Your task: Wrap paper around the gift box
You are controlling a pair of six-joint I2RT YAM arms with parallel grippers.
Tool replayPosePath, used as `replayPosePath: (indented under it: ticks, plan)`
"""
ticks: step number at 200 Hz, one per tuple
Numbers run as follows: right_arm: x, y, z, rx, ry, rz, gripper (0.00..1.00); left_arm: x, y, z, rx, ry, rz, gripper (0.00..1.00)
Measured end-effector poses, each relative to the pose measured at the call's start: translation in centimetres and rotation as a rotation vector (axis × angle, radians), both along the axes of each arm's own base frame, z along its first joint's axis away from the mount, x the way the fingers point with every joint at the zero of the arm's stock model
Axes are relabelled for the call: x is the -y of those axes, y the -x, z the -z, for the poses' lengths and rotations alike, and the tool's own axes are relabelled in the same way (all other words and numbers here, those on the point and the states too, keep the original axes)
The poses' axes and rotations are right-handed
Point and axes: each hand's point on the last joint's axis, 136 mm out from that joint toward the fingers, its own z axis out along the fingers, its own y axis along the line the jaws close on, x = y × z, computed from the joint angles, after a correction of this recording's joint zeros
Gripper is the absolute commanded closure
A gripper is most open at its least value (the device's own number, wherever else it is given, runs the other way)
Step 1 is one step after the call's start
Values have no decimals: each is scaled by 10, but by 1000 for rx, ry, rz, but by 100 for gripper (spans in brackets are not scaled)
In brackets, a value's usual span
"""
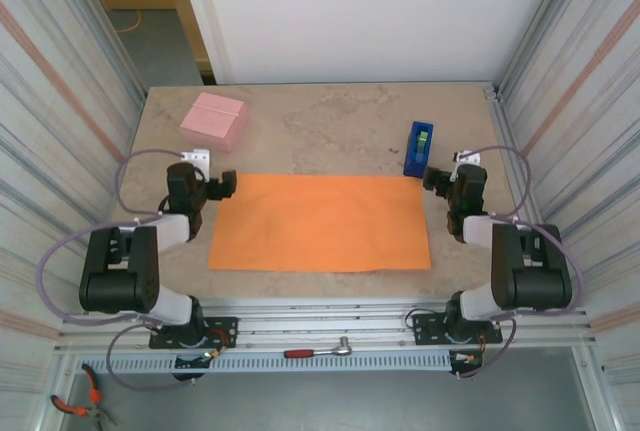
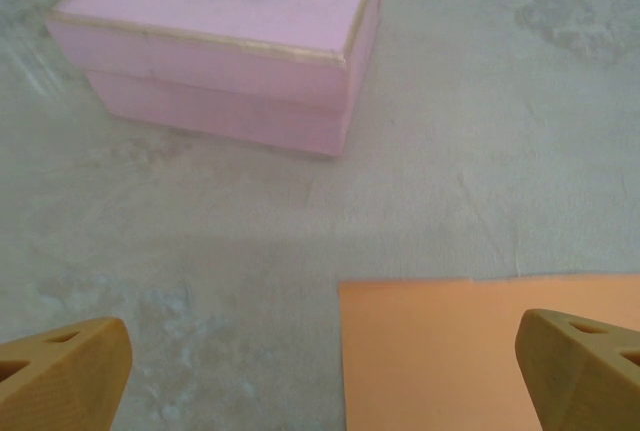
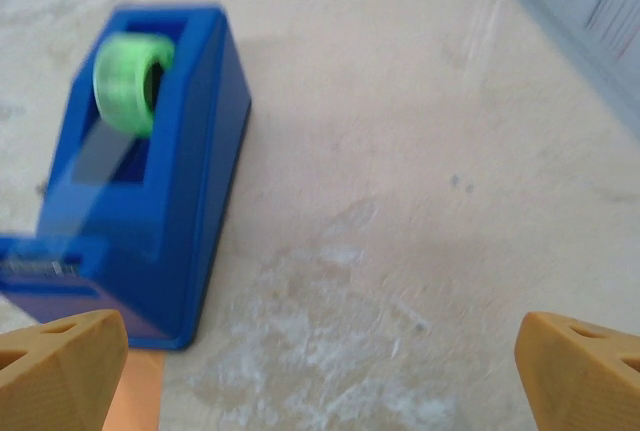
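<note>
Nearest me, red-handled pliers are lying on the grey ledge below the table's near rail, at the far left; a ratchet wrench is lying on the rail itself, roughly midway between the two arm bases.

Moving to the left side, the left gripper is hovering low over the table with its jaws standing wide and holding nothing; its two yellow fingertips are framing the paper's far left corner, which is lying closer to the right-hand tip. The gift box is sitting closed at the table's far left, beyond that gripper and apart from the paper, with bare tabletop between them.

Across the middle, the paper is lying flat, its long sides running left to right and its short ends reaching toward each gripper.

On the right, a blue tape dispenser is standing just beyond the paper's far right corner, and I am seeing a green tape roll sitting in it; the right gripper is hovering just beside it, jaws spread wide and empty, with the dispenser ahead of its left fingertip and a sliver of orange showing beside that tip.
</note>
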Motion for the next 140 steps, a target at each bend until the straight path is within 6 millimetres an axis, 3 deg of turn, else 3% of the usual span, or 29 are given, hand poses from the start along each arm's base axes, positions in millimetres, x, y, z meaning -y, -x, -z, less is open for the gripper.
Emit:
replayPosePath:
  ticks: [27, 56, 87, 121, 140]
  plan:
    - [4, -4, -55, 95, -37, 54, 2, -7, -16, -45, 64, 10, -49, 1]
    - [5, 4, -96, 180, -161, 82, 2, -22, -31, -65, 43, 53, -100, 1]
    - [12, 10, -103, 151, -311, 135, 2, -40, -65, -68, -36, 96, -136, 1]
    - [29, 9, -110, 85, -411, 237, 2, -44, -103, -51, -119, 107, -129, 1]
    - [28, 12, -103, 54, -436, 228, 2, -46, -129, -40, -157, 117, -120, 1]
